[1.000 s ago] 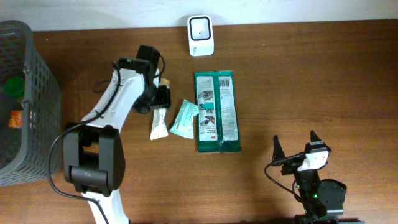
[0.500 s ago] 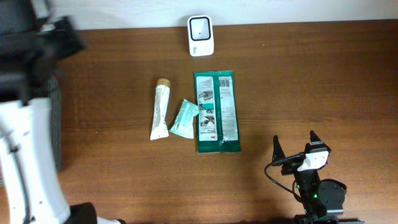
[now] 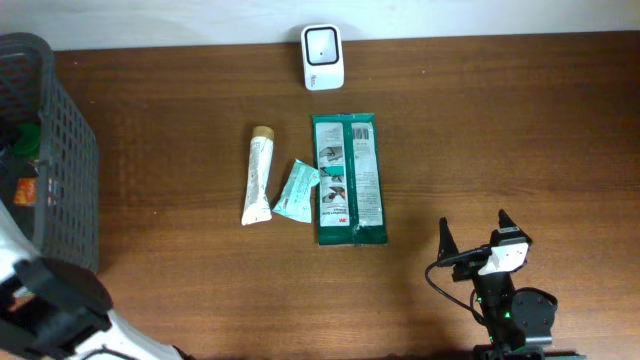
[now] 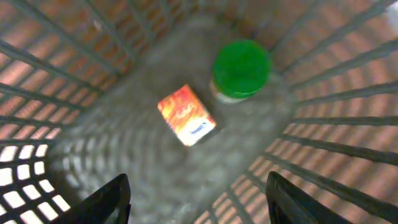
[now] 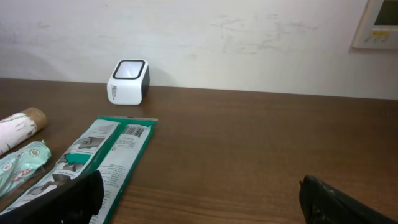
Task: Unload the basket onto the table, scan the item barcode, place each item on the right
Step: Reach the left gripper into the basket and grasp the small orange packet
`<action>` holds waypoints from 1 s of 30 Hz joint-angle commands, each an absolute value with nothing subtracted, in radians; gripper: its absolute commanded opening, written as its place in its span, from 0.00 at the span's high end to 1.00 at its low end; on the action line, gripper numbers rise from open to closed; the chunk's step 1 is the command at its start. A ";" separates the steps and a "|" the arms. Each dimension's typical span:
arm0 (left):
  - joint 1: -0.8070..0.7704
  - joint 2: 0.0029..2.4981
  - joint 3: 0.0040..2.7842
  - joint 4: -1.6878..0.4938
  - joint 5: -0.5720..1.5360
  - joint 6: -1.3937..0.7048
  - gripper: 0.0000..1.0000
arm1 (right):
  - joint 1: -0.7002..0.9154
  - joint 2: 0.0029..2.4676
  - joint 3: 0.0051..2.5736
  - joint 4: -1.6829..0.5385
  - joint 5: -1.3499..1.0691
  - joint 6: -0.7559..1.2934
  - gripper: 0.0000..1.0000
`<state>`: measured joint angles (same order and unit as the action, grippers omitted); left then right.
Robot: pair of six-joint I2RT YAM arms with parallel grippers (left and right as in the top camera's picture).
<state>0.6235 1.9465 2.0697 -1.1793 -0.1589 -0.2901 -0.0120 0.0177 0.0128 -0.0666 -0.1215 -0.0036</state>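
The white barcode scanner stands at the table's far edge; the right wrist view shows the scanner too. A green packet, barcode end toward the scanner, lies mid-table beside a white tube and a small teal sachet. My left gripper hangs open over the inside of the grey basket, above an orange box and a green-lidded jar. It holds nothing. My right gripper rests open and empty near the front right.
The basket fills the table's left end. My left arm shows blurred at the lower left corner of the overhead view. The green packet reaches toward my right gripper's left finger.
My left arm has left the tube's cap, swung up and left, and now looks down into the basket. The tube, sachet and packet lie as before. The right arm is still.
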 commanded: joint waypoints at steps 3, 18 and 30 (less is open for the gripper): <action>0.674 2.093 2.061 -1.172 -0.154 -0.303 0.35 | -0.007 0.013 0.006 -0.068 -0.120 -0.006 0.02; 0.677 2.298 2.059 -1.106 -0.154 -0.303 0.37 | -0.007 0.013 0.006 -0.068 -0.120 -0.006 0.02; 0.677 2.377 2.057 -1.063 -0.154 -0.302 0.37 | -0.007 0.013 0.006 -0.068 -0.120 -0.006 0.01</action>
